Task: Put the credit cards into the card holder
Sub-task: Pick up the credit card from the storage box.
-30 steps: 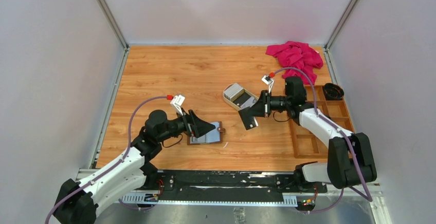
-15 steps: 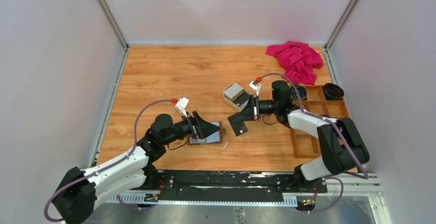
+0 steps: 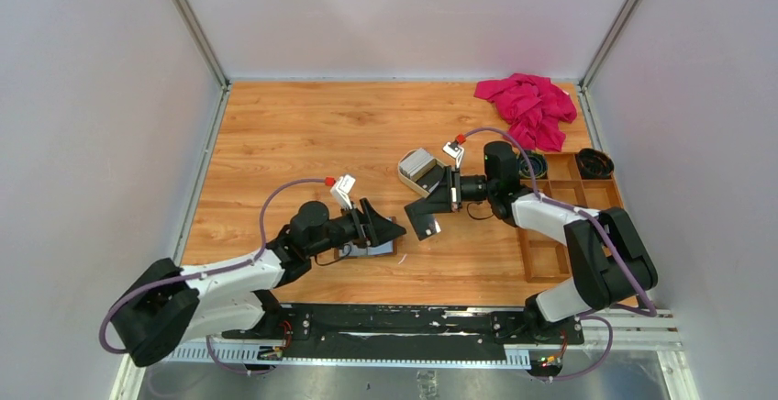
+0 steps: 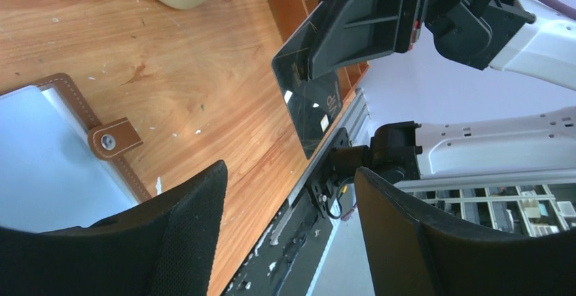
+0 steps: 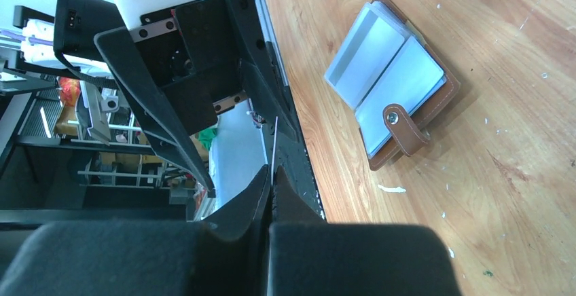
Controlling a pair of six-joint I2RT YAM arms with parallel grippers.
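My right gripper (image 5: pixel 272 180) pinches a dark, thin plastic credit card (image 4: pixel 314 109) by one edge, in the air beside the open brown leather card holder (image 5: pixel 397 89) lying on the wooden table (image 3: pixel 303 134). My left gripper (image 4: pixel 289 187) stands spread and empty over that holder. I judge the card light, stiff and slippery, so an edge grip must be firm.

Brown card holder (image 5: pixel 394 79) open flat, dark credit card (image 4: pixel 318 109) aloft

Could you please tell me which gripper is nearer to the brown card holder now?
Left. The left gripper sits over the snap-tab edge of the card holder; the right gripper, holding a dark card, is farther right, clear of it.
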